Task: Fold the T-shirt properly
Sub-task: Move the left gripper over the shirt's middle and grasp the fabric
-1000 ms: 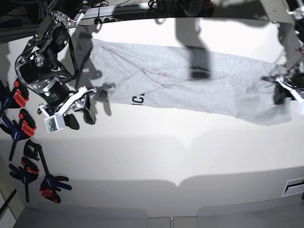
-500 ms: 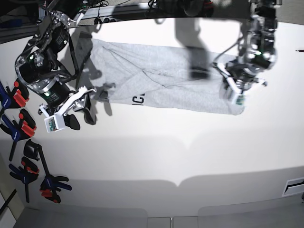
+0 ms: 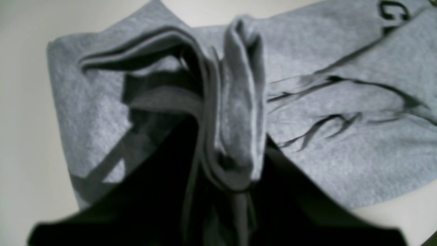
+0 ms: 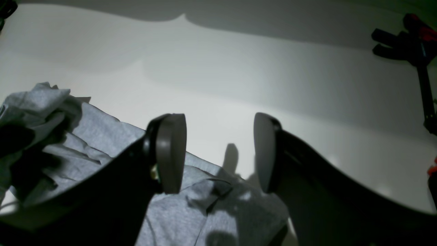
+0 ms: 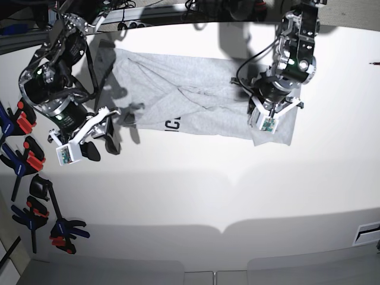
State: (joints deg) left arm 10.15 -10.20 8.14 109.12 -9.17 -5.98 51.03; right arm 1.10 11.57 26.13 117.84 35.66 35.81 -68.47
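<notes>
The light grey T-shirt [image 5: 178,89] lies across the far part of the white table, with dark lettering [image 5: 173,124] at its near edge. My left gripper [image 5: 265,116] is shut on a bunched fold of the T-shirt's right end and holds it over the shirt body. In the left wrist view the pinched fold [image 3: 239,112] rises between the dark jaws, with lettering [image 3: 392,12] at the top right. My right gripper [image 5: 102,141] is open and empty just off the shirt's left near corner. In the right wrist view its pads [image 4: 170,153] stand apart above the shirt edge [image 4: 85,136].
Several black, red and blue clamps [image 5: 24,160] lie along the table's left edge, more at the near left [image 5: 59,228]. One clamp shows in the right wrist view [image 4: 409,44]. The white table [image 5: 196,196] extends toward the front.
My left gripper has carried the shirt's right end leftward from the table's far right, folding it over the shirt. The right arm has not moved.
</notes>
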